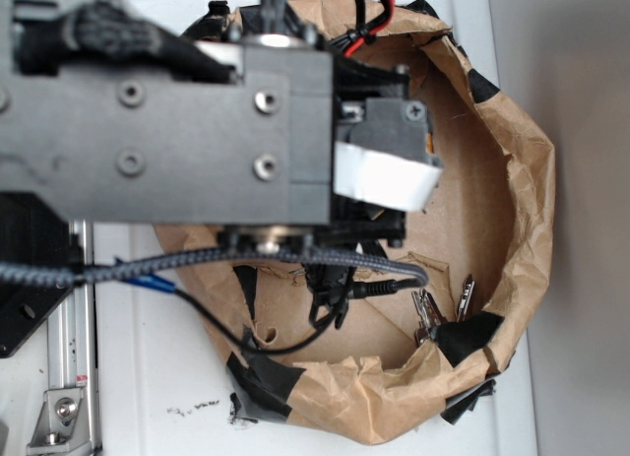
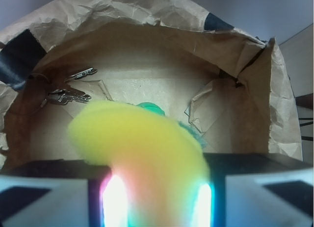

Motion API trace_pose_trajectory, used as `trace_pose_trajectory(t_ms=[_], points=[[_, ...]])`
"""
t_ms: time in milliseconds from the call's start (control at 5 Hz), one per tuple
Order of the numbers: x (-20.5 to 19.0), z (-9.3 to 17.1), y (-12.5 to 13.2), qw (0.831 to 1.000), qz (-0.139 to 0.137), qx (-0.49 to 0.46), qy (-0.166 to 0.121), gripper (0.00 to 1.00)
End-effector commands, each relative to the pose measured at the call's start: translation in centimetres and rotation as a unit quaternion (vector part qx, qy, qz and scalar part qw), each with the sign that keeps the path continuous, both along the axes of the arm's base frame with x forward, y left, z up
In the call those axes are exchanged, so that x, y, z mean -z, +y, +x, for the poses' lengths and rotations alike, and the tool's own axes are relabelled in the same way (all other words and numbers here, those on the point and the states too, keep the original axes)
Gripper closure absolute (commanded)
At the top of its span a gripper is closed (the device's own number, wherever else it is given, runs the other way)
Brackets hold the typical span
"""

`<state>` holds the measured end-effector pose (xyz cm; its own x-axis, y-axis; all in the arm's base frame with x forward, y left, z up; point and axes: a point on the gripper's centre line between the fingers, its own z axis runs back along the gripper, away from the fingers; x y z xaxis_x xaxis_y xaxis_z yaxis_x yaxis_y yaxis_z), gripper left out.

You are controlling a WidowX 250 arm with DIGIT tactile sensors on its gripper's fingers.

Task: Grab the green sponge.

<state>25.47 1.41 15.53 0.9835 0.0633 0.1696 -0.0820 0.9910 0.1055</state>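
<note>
In the wrist view the green sponge (image 2: 142, 143) fills the lower middle: a blurred yellow foam block with a thin dark green edge along its right side. My gripper (image 2: 157, 200) is shut on the sponge, whose foam is squeezed between two glowing pads (image 2: 114, 200). The sponge is held above the brown floor of the paper-lined bin (image 2: 147, 11). In the exterior view the arm and gripper body (image 1: 384, 146) hang over the bin (image 1: 522, 229) and hide the sponge.
A bunch of keys (image 2: 68, 92) lies at the bin's far left, also seen as keys (image 1: 443, 308) at the lower rim. A green ball (image 2: 149, 108) peeks out behind the sponge. Crumpled paper walls with black tape (image 2: 17, 58) ring the space. Cables (image 1: 246, 269) trail below the arm.
</note>
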Motion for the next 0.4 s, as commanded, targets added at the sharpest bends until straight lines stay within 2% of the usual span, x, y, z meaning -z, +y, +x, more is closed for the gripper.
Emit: trace_pose_trajectory(t_ms=[0,200], points=[[-0.85,0.25,0.75,1.0,0.003,-0.007,-0.018,1.0],[-0.55,0.35,0.77,1.0,0.01,-0.01,-0.012,1.0]])
